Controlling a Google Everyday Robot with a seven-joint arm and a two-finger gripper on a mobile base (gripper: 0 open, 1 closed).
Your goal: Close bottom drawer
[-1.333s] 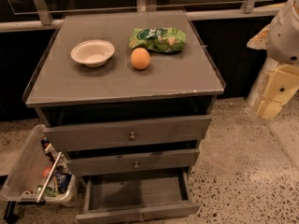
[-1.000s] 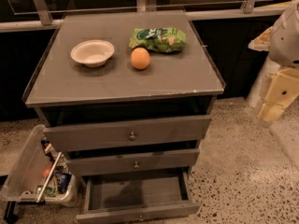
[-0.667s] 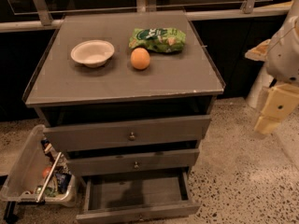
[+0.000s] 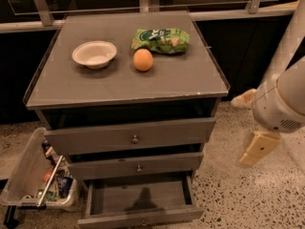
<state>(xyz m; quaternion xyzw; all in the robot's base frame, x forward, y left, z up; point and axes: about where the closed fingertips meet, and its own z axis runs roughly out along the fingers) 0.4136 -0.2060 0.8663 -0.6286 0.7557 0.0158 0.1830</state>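
Approach step: bottom drawer (image 4: 140, 217) sits pulled out toward the near side at the foot of the bench (image 4: 190, 80), tool (image 4: 258, 148) hangs well apart to the right, mostly open, whether closing can't tell; next, bring it round to the drawer front and push it in.

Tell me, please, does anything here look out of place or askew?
Yes. The bottom drawer stands pulled far out, while the middle drawer and top drawer sit almost shut. Left of the cabinet, a clear plastic bin is tilted. The claw hangs right of the cabinet, touching nothing.
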